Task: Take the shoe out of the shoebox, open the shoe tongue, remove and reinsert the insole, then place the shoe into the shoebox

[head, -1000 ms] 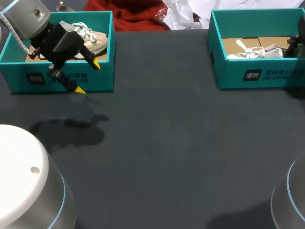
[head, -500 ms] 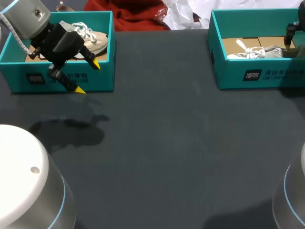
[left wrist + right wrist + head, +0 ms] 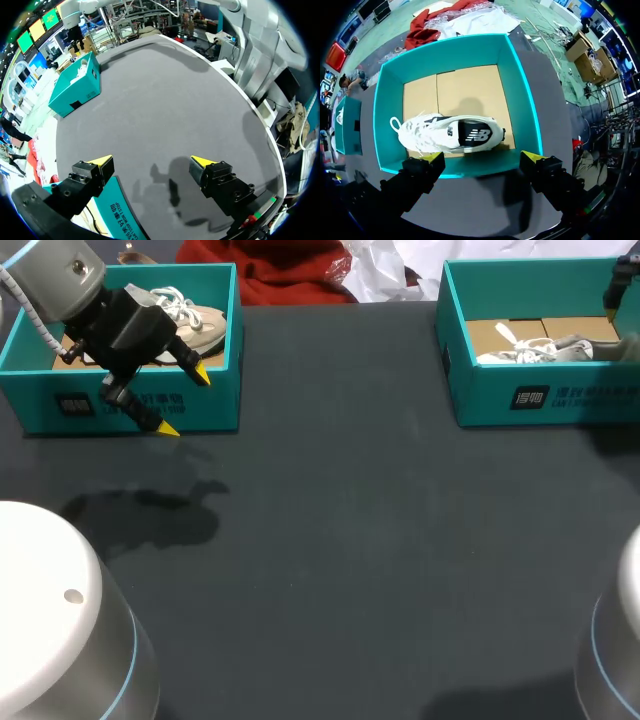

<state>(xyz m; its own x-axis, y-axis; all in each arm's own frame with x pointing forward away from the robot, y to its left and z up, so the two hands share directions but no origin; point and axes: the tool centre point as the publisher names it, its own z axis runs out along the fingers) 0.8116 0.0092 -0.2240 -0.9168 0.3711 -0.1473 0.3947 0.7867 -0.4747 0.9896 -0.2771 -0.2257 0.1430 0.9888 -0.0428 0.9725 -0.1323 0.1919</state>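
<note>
A white shoe (image 3: pixel 452 134) stands upright on the cardboard floor of the right teal shoebox (image 3: pixel 522 100), also seen as the shoe (image 3: pixel 535 348) in the box (image 3: pixel 530 398) at the table's far right. My right gripper (image 3: pixel 484 156) hangs open above that box's near wall, holding nothing; only its black end (image 3: pixel 622 280) shows at the head view's edge. A beige shoe (image 3: pixel 195 320) sits in the left teal shoebox (image 3: pixel 60 405). My left gripper (image 3: pixel 185 401) hovers open and empty over this box's front wall (image 3: pixel 117 210).
The dark table mat (image 3: pixel 330 520) stretches between the two boxes. White and grey parts of my arms show at the near corners. Red cloth (image 3: pixel 290 270) and white plastic (image 3: pixel 385 270) lie at the far edge.
My right gripper has lifted up and back from the white shoe, which stays in its box, and its fingers have spread wider. The left arm has not moved.
</note>
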